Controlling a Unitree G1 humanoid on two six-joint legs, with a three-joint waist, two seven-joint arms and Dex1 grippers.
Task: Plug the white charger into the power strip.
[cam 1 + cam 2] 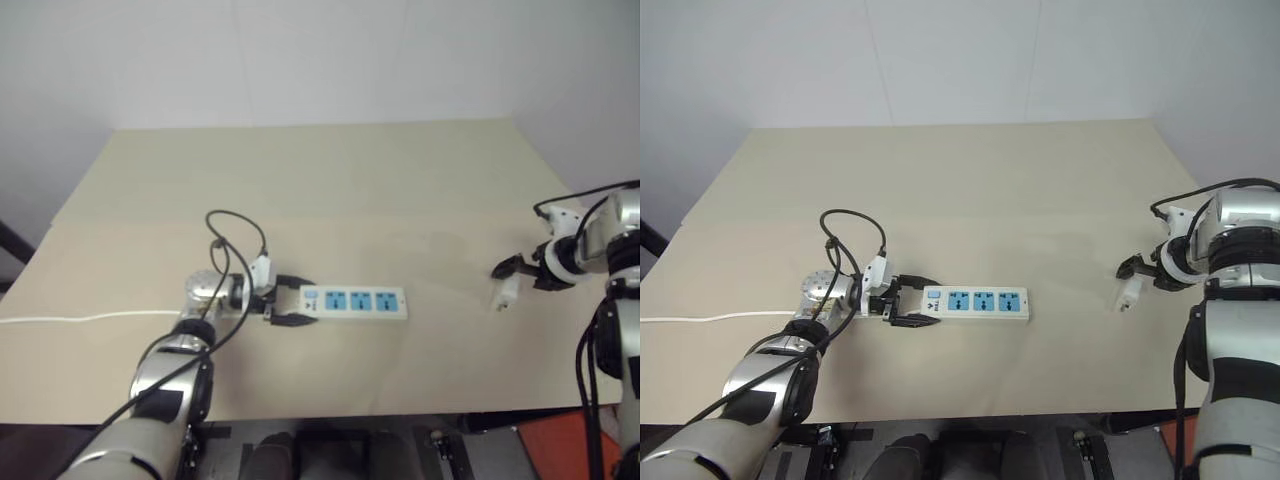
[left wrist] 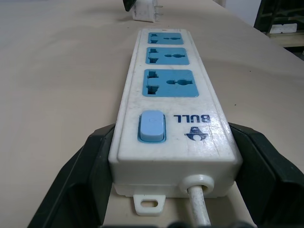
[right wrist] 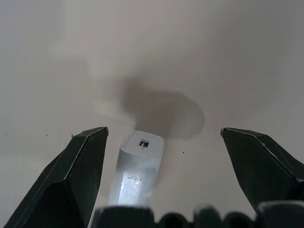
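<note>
Right gripper [image 3: 164, 137]: jaws spread wide, pointing steeply down at the table [image 1: 330, 190]. The white charger [image 3: 137, 164] stands between the fingers, nearer one than the other; a gap shows on both sides, so no grip. Whether it touches the palm end I cannot tell. In the head view the charger sits just below the fingertips, on the right part of the table.

Left gripper [image 2: 161, 190]: fingers [image 2: 78, 175] partly open, lying flat, straddling the switch end of the power strip [image 2: 171, 95]; they sit against its two long sides. The cord exits between them. The strip's three blue sockets extend away from this gripper toward the charger, well apart.
</note>
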